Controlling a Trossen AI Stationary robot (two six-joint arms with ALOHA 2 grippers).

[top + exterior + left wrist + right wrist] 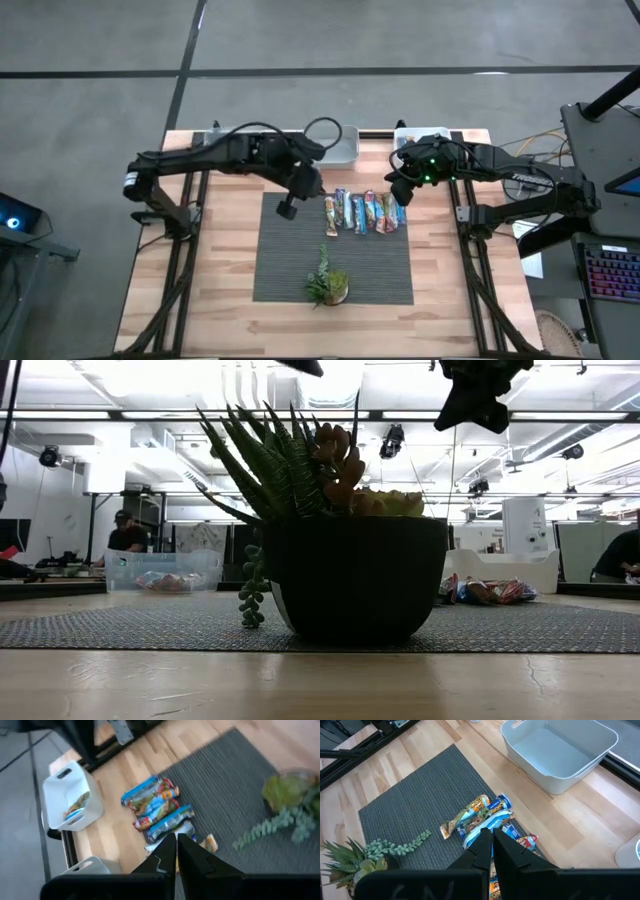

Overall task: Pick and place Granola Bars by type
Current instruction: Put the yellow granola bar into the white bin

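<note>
Several granola bars (pixel 365 212) in shiny blue, red and orange wrappers lie side by side on the dark mat (pixel 290 260); they also show in the left wrist view (pixel 157 810) and the right wrist view (pixel 480 820). My left gripper (pixel 288 210) hangs shut above the mat, left of the row, with nothing between its fingers (pixel 176 845). My right gripper (pixel 398 195) hangs shut above the row's right end, also holding nothing (pixel 491 840). In the low view the bars (pixel 490 592) lie behind the plant pot, on the right.
A small green plant in a pot (pixel 328 285) stands near the mat's near edge. A pale bin (pixel 560 750) with nothing in it sits at the table's far edge. Farther right, a white bin (pixel 70 800) holds some wrappers. Bare wood lies on both sides of the mat.
</note>
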